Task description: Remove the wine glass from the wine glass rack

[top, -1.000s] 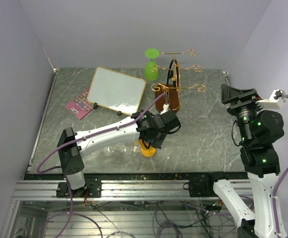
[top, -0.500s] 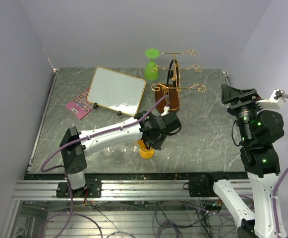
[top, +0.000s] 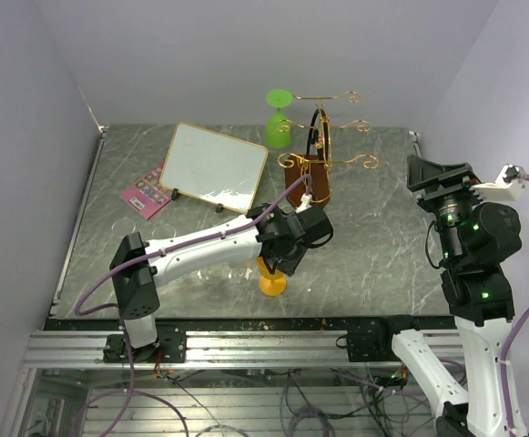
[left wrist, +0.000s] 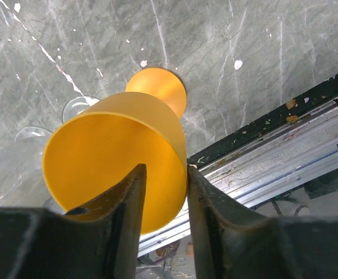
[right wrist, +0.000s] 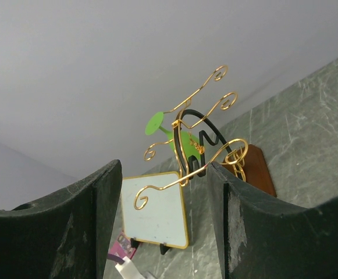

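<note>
An orange wine glass stands on the table near the front edge, off the rack. My left gripper is right above it. In the left wrist view the orange wine glass has its rim wall between my left gripper's jaws: one finger is inside the cup, the other outside, with slack between them. A green wine glass hangs upside down on the wine glass rack at the back. My right gripper is held high at the right, open and empty, with the wine glass rack far beyond it.
A gold-framed whiteboard leans at the back left, with a pink card beside it. Clear glasses stand on the table by the orange one. The table's front edge and metal rail are just beyond the orange glass.
The left gripper's jaws have parted from their grip on the orange glass. The glass went from tilted in the grip to standing on its foot on the table. The right arm has not moved.
</note>
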Controlling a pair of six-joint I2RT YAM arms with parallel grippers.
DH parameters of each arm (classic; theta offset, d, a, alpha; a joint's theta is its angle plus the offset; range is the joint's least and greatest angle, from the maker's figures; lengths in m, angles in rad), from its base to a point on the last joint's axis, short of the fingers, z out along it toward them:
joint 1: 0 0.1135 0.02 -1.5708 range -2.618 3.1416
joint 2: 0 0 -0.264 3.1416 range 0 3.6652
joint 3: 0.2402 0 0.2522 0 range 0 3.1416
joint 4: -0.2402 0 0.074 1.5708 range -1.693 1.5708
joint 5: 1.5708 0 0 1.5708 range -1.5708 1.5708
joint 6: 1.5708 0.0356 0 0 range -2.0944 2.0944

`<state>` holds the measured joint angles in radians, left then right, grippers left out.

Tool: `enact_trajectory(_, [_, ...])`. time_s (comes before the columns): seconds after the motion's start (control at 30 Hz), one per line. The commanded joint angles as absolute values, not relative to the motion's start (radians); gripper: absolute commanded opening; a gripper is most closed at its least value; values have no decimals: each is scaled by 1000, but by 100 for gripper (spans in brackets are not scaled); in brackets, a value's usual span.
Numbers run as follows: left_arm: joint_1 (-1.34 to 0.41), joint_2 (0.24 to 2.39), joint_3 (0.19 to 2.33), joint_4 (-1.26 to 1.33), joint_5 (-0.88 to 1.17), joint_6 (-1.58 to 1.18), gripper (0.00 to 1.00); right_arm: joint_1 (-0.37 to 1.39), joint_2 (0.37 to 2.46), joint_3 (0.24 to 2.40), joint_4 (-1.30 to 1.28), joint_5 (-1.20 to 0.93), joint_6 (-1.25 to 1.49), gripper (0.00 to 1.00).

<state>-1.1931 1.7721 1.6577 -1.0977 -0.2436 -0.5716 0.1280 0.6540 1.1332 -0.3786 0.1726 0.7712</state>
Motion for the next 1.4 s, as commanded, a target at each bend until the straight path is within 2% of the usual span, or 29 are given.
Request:
enact_trajectory(0.0, [-1194,1728,1724,-1100,-281,-546,47,130,648,1132,-376,194,741,59])
enact_trajectory(0.17, [-1191,1666,1771,-1086,-306,-531,55,130,658,1131,-405,209,708,61])
enact_trajectory(0.47, [-1086,1468,1671,-884,-194,-519,74,130,702,1154,-473,237,696,87])
enact_trajectory(0.57, [-1081,1389,1646,-821,-208,-502,84,129,737,1166,-476,249,682,99])
enact_trajectory(0.8, [-1077,1253,1599,-764,-289,-503,92,129,894,1245,-433,242,544,100])
enact_trajectory(1.1, [-1076,1083,1512,-724,-403,-532,96,149,1221,1475,-310,-75,556,100])
enact_trajectory(1.37, [-1075,1049,1490,-748,-405,-553,96,363,1536,1758,-359,44,541,95])
